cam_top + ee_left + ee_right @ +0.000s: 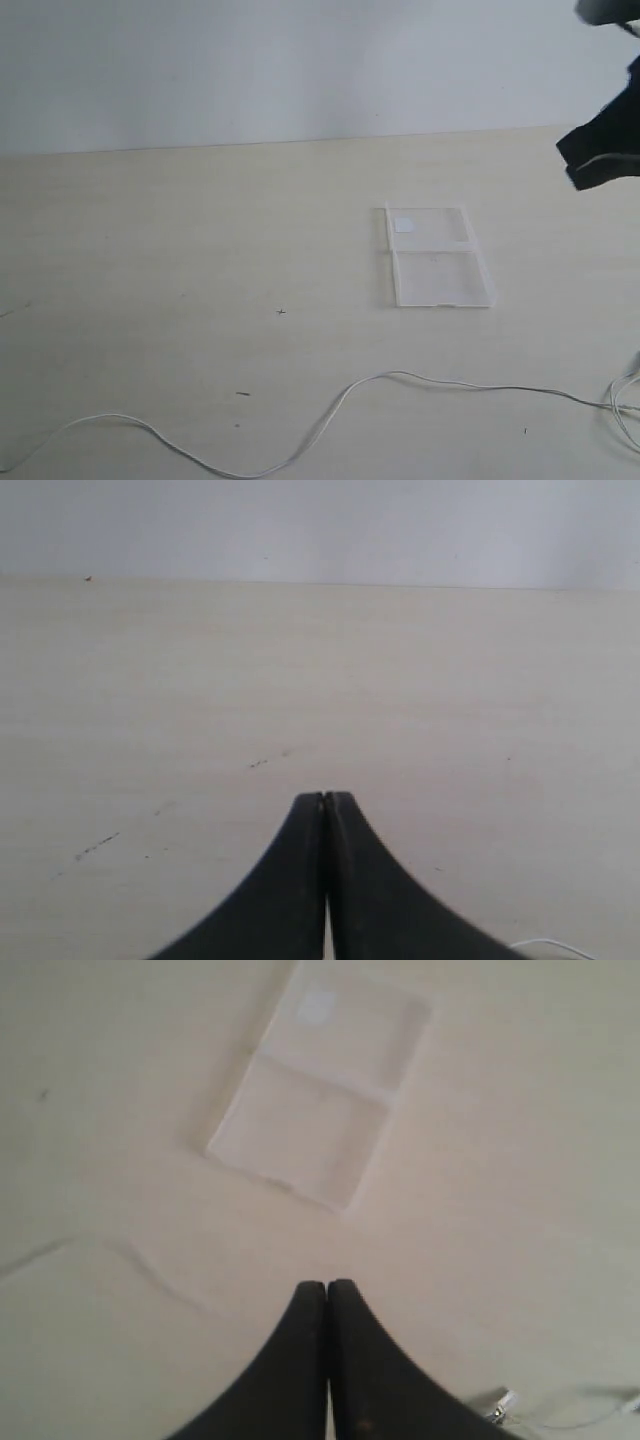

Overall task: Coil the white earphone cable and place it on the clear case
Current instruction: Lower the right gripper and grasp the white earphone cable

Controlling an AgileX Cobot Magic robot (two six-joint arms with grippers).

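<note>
Both my tools are clenched with nothing in them: the left tool [325, 798] has its two dark fingers pressed together over bare table [320, 680], and the right tool [326, 1286] is pressed shut the same way, raised above the table on the near side of the clear case [318, 1095]. A short white loop of the white earphone cable [552, 944] shows just beside my left tool, and a small metallic piece [500, 1405] of it lies near my right tool. In the exterior view, the cable [380, 378] lies loose and uncoiled along the near edge of the table, in a long wavy line passing in front of the case and well apart from it, with a few loops bunched at its right end [625, 405]. Beyond the cable, the clear case [437, 256] lies opened flat on the table [150, 250], its two hinged halves side by side; a small white sticker [404, 224] sits on the far half. To the right of the case and farther back, a dark part of my right arm [600, 155] hangs above the table. Behind the case, the table ends at a plain pale wall [250, 60].
</note>
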